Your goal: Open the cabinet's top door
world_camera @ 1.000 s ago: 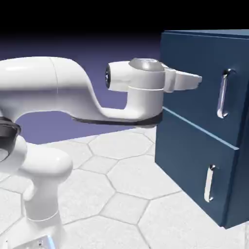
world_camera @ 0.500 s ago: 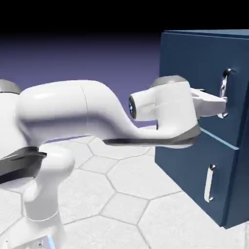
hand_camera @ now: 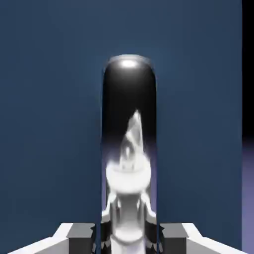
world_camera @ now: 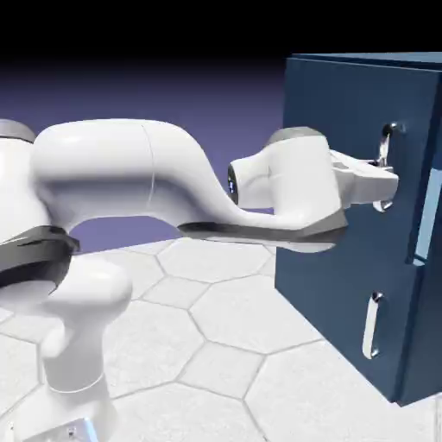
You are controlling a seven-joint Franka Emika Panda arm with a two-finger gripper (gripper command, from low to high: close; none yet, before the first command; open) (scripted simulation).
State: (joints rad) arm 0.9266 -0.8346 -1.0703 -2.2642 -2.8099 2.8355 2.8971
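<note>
Cabinet (world_camera: 345,259): a large navy-blue box standing upright on the pale hexagon-patterned surface (world_camera: 216,345), its front carrying two stacked panels. Top door (world_camera: 345,112): the taller navy panel, flat and plain, swung slightly ajar, so that a pale strip of light shows along its edge at the exterior view's right (the lower panel sits flush and shut). Top door's handle (world_camera: 386,164): a vertical silver bar near the door's edge, its upper end curving back into the panel; in the hand view it fills the centre as a dark, glossy, rounded bar (hand_camera: 129,124) with a bright highlight at its tip. Lower handle (world_camera: 372,325): a shorter vertical silver bar.
</note>
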